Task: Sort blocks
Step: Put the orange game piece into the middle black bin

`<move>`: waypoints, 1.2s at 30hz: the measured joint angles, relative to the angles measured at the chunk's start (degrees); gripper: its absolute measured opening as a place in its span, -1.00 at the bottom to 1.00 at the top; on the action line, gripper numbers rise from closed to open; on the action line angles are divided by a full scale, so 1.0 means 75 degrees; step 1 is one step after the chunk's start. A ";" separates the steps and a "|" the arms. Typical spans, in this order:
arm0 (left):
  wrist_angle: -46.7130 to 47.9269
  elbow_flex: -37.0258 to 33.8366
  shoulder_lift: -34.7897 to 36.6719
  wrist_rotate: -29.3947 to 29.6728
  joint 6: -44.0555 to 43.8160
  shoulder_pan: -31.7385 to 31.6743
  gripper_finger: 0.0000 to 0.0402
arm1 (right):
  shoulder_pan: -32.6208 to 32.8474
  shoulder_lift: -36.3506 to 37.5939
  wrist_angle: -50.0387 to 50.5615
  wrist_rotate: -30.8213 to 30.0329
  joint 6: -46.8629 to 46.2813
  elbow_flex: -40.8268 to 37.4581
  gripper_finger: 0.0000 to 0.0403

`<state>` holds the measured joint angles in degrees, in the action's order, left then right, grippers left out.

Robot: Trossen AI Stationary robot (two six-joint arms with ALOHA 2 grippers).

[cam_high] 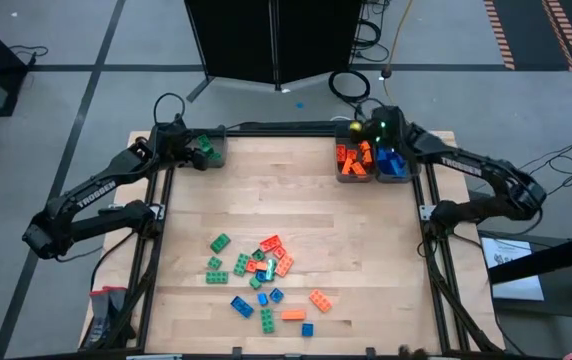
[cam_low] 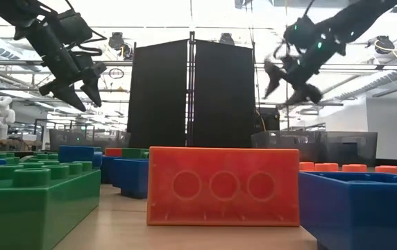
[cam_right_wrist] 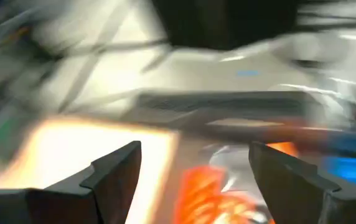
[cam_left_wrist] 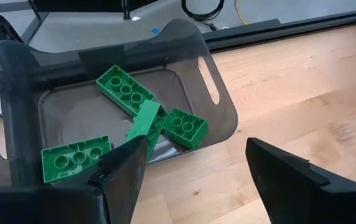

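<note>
High view: the blocks (cam_high: 263, 272) lie scattered near the front of the table (cam_high: 296, 210), with green ones in the far-left bin (cam_high: 209, 150) and orange and blue ones in the two far-right bins (cam_high: 371, 162). The left gripper (cam_high: 194, 146) hangs over the green bin, the right gripper (cam_high: 378, 135) over the far-right bins. Low view: both grippers hang high, fingers spread, holding nothing. Left wrist view: four green bricks (cam_left_wrist: 150, 118) rest in the bin. Right wrist view: the fingers stand apart. Judged light, rigid and slick; pinch across the flat side walls.
</note>
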<state>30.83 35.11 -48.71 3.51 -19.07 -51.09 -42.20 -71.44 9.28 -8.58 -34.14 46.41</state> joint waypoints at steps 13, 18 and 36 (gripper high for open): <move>-0.0219 0.0003 0.0000 -0.0001 -0.0009 0.0000 0.38 | 0.4192 -0.0165 0.0557 0.0945 0.0359 -0.0002 0.44; -0.0194 0.0003 0.0000 -0.0007 -0.0012 0.0000 0.38 | 0.5762 -0.0530 0.0551 0.0122 -0.0484 -0.0003 0.44; -0.0183 0.0003 -0.0002 -0.0007 -0.0006 0.0000 0.38 | 0.9688 -0.2979 -0.0165 -0.1681 -0.4131 0.0187 0.44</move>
<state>29.45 35.14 -48.73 3.46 -19.11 -51.09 30.46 -93.78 8.04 -21.19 -65.12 47.81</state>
